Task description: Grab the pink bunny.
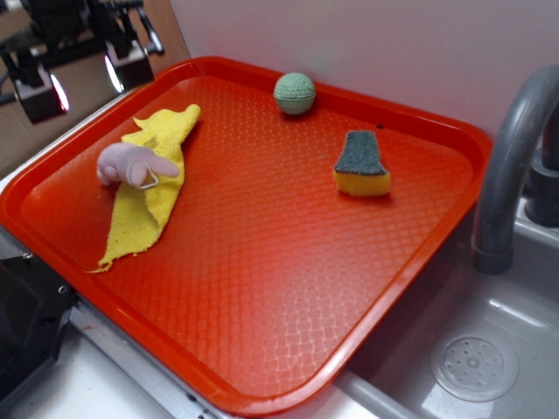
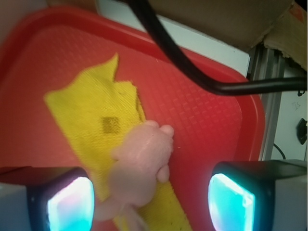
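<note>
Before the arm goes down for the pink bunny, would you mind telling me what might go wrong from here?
1. The pink bunny lies on the yellow cloth, so closing fingers may pinch the cloth and lift it too.
2. The bunny sits roughly between the open fingers, but a straight descent may still nudge it aside.
3. The bunny's thin white loop could snag a finger.

A red tray [image 1: 262, 288] with a textured floor holds a yellow cloth [image 1: 162, 188] spread near its left side. A green knitted ball [image 1: 294, 92] sits near the far rim. Well apart from both, a yellow sponge [image 1: 361, 164] with a dark scouring top lies toward the right. Beside the tray stands a grey faucet [image 1: 511, 166] over a grey sink [image 1: 489, 349].
</note>
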Action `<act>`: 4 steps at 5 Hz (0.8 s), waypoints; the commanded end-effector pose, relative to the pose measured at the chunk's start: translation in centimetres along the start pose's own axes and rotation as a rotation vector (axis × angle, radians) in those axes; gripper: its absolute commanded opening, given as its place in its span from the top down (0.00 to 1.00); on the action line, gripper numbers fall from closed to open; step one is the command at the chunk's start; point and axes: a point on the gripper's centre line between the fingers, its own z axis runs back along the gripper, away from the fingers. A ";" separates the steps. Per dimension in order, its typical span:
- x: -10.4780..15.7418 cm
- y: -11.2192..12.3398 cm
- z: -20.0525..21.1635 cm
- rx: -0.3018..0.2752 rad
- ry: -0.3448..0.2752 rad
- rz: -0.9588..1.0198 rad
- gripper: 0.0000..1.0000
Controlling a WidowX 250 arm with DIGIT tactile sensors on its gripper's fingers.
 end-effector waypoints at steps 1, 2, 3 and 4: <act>0.9 -0.2 -3.1 -0.004 -0.030 0.010 0.00; 0.8 -0.5 -4.1 0.000 -0.038 -0.007 0.00; -0.8 0.1 -5.1 0.007 -0.027 -0.061 0.00; -2.3 1.5 -5.8 0.024 -0.040 -0.095 0.00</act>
